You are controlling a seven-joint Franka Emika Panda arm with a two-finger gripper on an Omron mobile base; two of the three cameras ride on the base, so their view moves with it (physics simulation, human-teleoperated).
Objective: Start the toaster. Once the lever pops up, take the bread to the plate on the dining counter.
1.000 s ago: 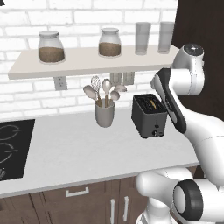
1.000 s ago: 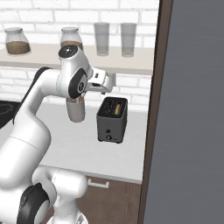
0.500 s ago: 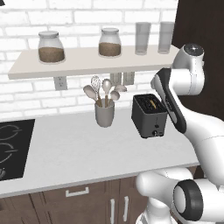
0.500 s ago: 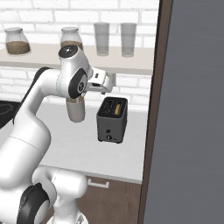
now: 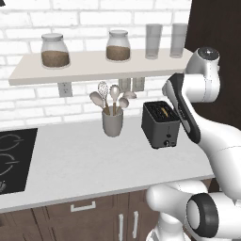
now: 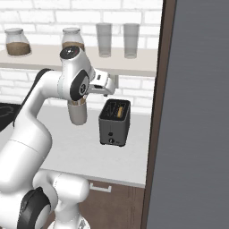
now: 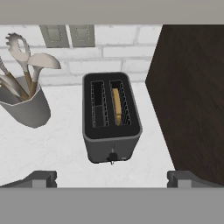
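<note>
My jaws (image 7: 112, 179) stand apart, clamped on nothing; the two dark tips sit at the lower left and lower right of the hand view, well clear of everything. Just beyond them, centre of that frame, the toaster (image 7: 112, 118) stands upright on the white worktop (image 7: 61, 148), narrow face with its small knob toward me. The bread (image 7: 116, 106) sits down in the right-hand slot, only its tan top edge visible; the left slot is dark. In the left base view the toaster (image 5: 161, 124) is at centre right, my forearm crossing just right of it. Left of the toaster, near but apart, a grey cup (image 7: 24, 105) holds spoons and a whisk. Right of it, a dark wood panel (image 7: 192, 96). Behind, white brick wall with outlets; above, a shelf (image 5: 89, 66) carrying two jars and two glasses.
</note>
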